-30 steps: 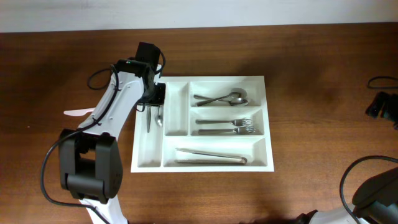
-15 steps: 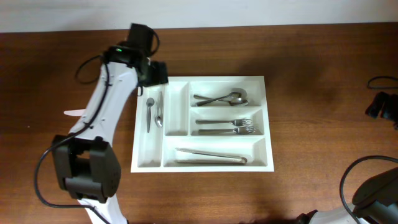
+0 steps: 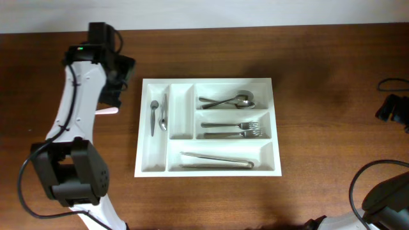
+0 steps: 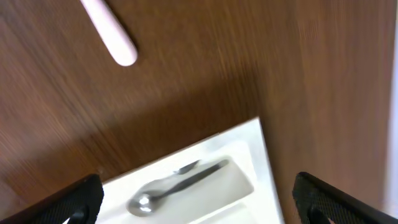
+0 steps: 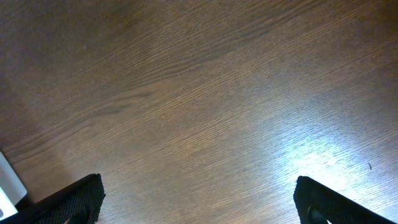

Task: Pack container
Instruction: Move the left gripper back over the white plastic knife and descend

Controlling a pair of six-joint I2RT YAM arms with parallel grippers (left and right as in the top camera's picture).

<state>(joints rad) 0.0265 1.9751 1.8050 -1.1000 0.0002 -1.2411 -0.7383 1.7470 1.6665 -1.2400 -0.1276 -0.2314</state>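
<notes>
Overhead, your left gripper [image 3: 120, 82] hangs over bare bench [image 3: 319, 51] just off the far-left corner of the tray [image 3: 182, 115], jaws spread wide and holding nothing. Near it a pale stick [image 3: 110, 111] lies on the bench outside the tray, mostly hidden under the arm from above. It looks like the one piece not yet packed.

That is where trouble can start. The stick lies flat on hard wood, so a shallow pinch may skid off it or flick it away across the bench. You also cannot tell from here how its hidden end is shaped. If you come down too close to the tray, a finger may catch the rim and shove the whole tray. That would rattle the two spoons [image 3: 163, 114] in the leftmost narrow slot.

The narrow slot beside that one is empty. The three wide slots to the right hold spoons [image 3: 229, 101], forks [image 3: 236, 130] and a long metal piece [image 3: 217, 160]. A drop from height could leave the stick propped across a divider.

The left arm reaches from its base at the near left, up along the tray's left side. Its wrist is bent so its camera looks down on the stick and the tray corner. Far right, the right gripper [image 5: 198, 186] sits well apart from the tray, jaws wide and empty over bare wood.
</notes>
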